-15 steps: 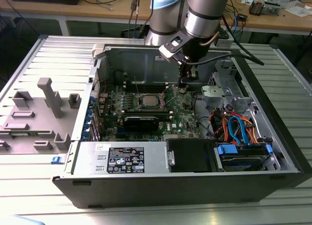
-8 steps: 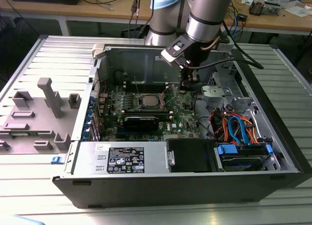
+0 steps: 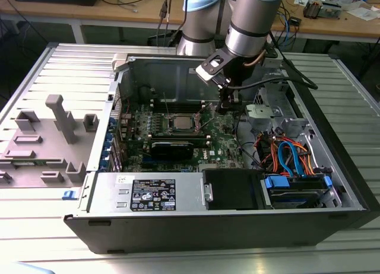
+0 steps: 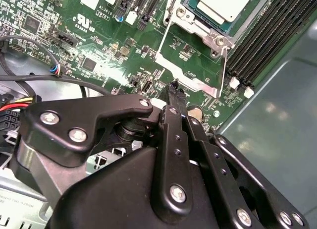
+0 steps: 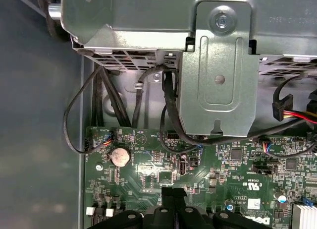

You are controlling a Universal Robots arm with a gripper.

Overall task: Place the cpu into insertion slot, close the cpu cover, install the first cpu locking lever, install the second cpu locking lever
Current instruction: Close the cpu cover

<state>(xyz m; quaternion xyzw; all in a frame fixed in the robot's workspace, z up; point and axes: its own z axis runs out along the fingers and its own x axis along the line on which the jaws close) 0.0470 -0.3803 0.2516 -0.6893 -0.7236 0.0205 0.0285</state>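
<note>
grey ribbed metal table [image 3: 332, 78] carrying an open black computer case [image 3: 208, 232], with a grey moulded fixture [image 3: 53, 131] lying on the table at the exterior view's left. the silver-and-blue arm [image 3: 252, 19] reaches down into the case over the green motherboard [image 3: 222, 145]. a bundle of orange and blue cables [image 3: 285, 152] lies in the case at the exterior view's right, and a folded steel drive bracket [image 5: 218, 65] stands past the board's edge in the first wrist view. long black memory slots [image 4: 267, 40] run beside the insertion slot [image 4: 214, 34], whose metal rim frames the cpu [image 4: 225, 3]. the cpu is seated in the slot with its pale metal top uncovered. the cpu cover [image 4: 190, 79] is swung open off the slot toward the arm, and green board shows through its square opening. the black gripper [image 4: 173, 87] hangs low above the board, its tip just beside the cover's free edge; whether it touches the edge cannot be told. its jaws are pressed together with nothing between them. a round coin cell [image 5: 119, 156] sits near the board's corner.
</note>
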